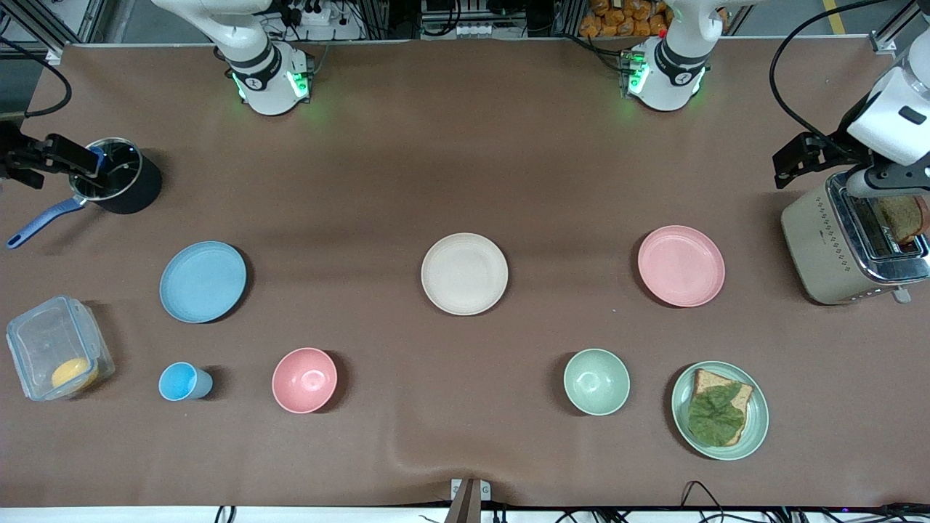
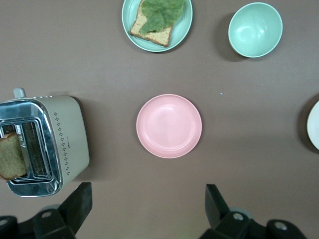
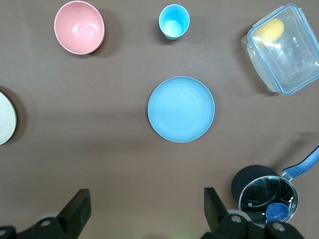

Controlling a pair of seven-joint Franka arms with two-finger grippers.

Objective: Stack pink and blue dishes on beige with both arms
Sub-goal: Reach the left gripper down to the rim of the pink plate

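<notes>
Hovering with left gripper [image 2: 147, 209] and right gripper [image 3: 147, 209] both spread wide, I judge pink plate [image 2: 169, 126] and blue plate [image 3: 181, 109] light, stiff, slick: pinch rims.

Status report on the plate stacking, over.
Left gripper open over table by pink plate; right gripper open by blue plate. Beige plate bare, between them. Nothing blocking.
</notes>
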